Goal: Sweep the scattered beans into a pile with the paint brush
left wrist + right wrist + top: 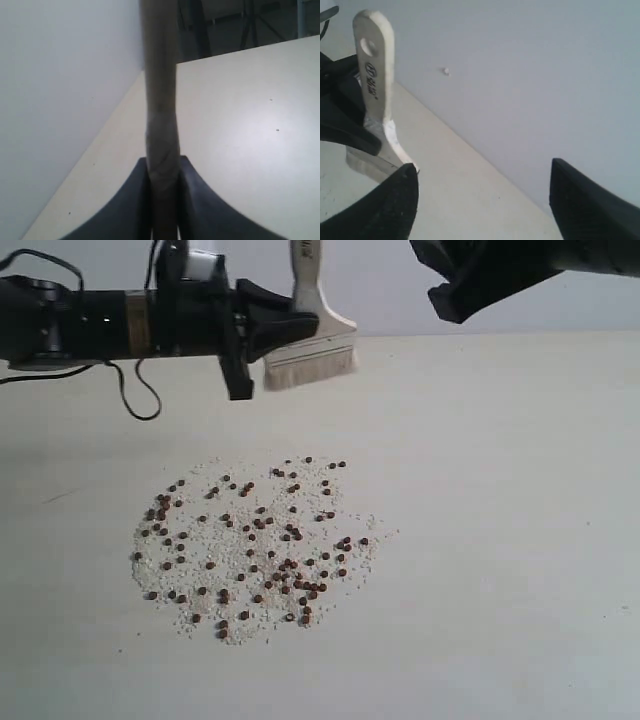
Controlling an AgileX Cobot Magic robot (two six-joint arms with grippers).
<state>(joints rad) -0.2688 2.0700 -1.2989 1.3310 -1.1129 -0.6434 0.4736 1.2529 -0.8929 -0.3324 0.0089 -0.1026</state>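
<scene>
ok so the left gripper (285, 325) is clamped tight on the paint brush (322, 340), grabbing it right about where the wooden handle meets the silver ferrule. In the left wrist view you can see both dark jaws pressed against the handle from either side. The brush is upright, handle up and whitish bristles pointing down, and it hangs over the far part of the table (520, 540), behind the mess and not touching any of it. I honestly can't tell whether the bristle tips are on the surface, but it looks like they're a bit above it. The beans (255, 545) are all on the bare tabletop, left of the middle. It's a loose, roundish patch of little reddish-brown beans mixed into whitish crumbs, spread flat rather than heaped. The right gripper (482, 167) has its jaws wide apart with nothing between them. It's up at the top right in the exterior view, well away from the beans, and its camera looks past the jaws at the brush handle with the hole in its end.
</scene>
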